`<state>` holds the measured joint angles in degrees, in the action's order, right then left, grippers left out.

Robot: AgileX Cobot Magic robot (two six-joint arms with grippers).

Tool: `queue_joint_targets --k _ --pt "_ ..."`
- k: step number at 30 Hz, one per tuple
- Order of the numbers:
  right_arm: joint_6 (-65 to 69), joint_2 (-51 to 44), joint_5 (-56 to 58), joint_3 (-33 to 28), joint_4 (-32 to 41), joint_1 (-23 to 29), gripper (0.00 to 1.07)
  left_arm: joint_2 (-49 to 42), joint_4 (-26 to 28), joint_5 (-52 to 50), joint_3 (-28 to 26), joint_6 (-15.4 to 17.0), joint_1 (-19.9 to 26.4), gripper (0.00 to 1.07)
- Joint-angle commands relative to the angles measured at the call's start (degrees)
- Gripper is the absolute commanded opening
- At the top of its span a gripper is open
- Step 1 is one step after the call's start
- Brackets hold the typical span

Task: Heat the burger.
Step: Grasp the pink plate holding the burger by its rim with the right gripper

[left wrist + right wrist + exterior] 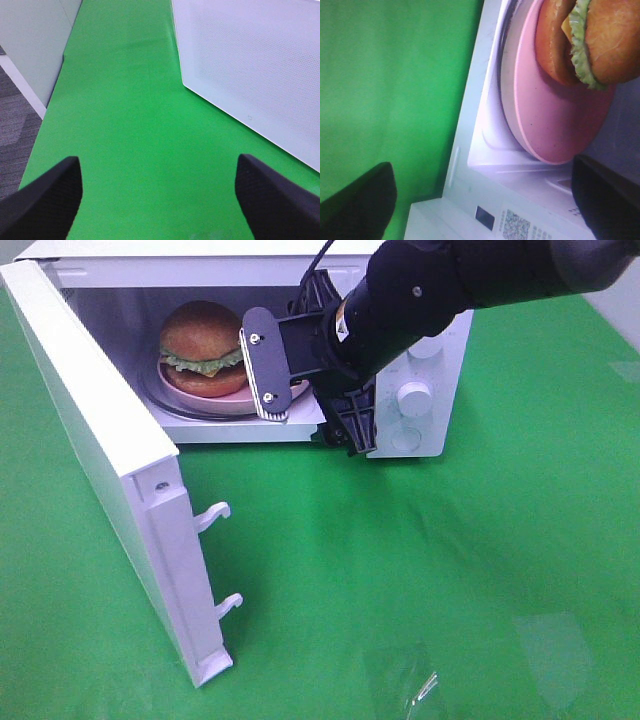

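Jaws on both arms stand wide and hold nothing. Right gripper (310,390) sits at the mouth of the microwave (420,350), one finger plate in front of the cavity opening, the other low by the front sill; right wrist view shows its two dark fingertips (355,200) well apart with the sill and front panel between them, the pink plate and burger just beyond. Left gripper (160,200) is not seen from the high camera; its own view shows two dark fingertips spread over bare green cloth (125,125), beside the outer face of the open door (250,75). Burger (203,335) rests on the pink plate (215,395), and plate and burger sit together inside the cavity on the turntable; bun upright, lettuce frill showing, nothing touching it. Door (110,460) hangs fully swung out to the left side of the high view, latch hooks (215,515) exposed. Judgement on progress: loading step looks done, food is in place and released. Left to do, as far as can be read: right arm must clear the opening, door must be pushed shut until the hooks engage, then the knobs (412,397) on the right panel need turning to start heating. Left arm appears best placed for the door. Roughly midway through.
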<state>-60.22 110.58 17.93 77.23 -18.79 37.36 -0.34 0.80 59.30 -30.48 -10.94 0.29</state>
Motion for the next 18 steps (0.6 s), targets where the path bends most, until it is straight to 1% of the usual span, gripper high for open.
queue_joint_targets --k 1,4,5,6,7,8,9,10,11,12,13,17,18 --pt "0.4 1.5 -0.9 1.5 0.1 0.1 0.92 -0.9 0.2 -0.7 0.1 0.0 -0.1 0.77" --pt "0.7 4.0 -1.6 3.2 0.1 0.1 0.91 -0.9 0.2 -0.7 0.1 0.0 -0.1 0.77" --pt "1.1 5.7 -1.7 4.9 0.3 0.1 0.91 -0.9 0.2 -0.7 0.1 0.0 -0.1 0.77" --pt "1.1 5.7 -1.7 4.9 0.3 0.1 0.91 -0.9 0.2 -0.7 0.1 0.0 -0.1 0.77" --pt "1.4 7.4 -1.7 6.7 0.4 0.1 0.90 -0.9 0.2 -0.7 0.1 0.0 -0.1 0.77" --pt "1.4 7.4 -1.7 6.7 0.4 0.1 0.90 -0.9 0.2 -0.7 0.1 0.0 -0.1 0.77" --pt "1.9 9.1 -1.5 8.4 0.5 0.1 0.90 -0.9 0.2 -0.7 0.1 0.0 -0.1 0.77" --pt "1.9 9.1 -1.5 8.4 0.5 0.1 0.90 -0.9 0.2 -0.7 0.1 0.0 -0.1 0.77" --pt "2.9 10.8 -1.5 10.2 0.5 0.1 0.89 -0.9 0.2 -0.7 0.1 0.0 -0.1 0.77" --pt "2.9 10.8 -1.5 10.2 0.5 0.1 0.89 -0.9 0.2 -0.7 0.1 0.0 -0.1 0.77" --pt "3.7 12.5 -1.4 12.1 0.5 0.1 0.89 -0.9 0.2 -0.7 0.1 0.0 -0.1 0.77" --pt "4.1 14.6 -1.4 14.2 0.5 0.1 0.88 -0.9 0.2 -0.7 0.1 0.0 -0.1 0.77" --pt "4.1 15.8 -1.3 15.8 0.5 0.1 0.87 -0.9 0.2 -0.7 0.1 0.0 -0.1 0.77"
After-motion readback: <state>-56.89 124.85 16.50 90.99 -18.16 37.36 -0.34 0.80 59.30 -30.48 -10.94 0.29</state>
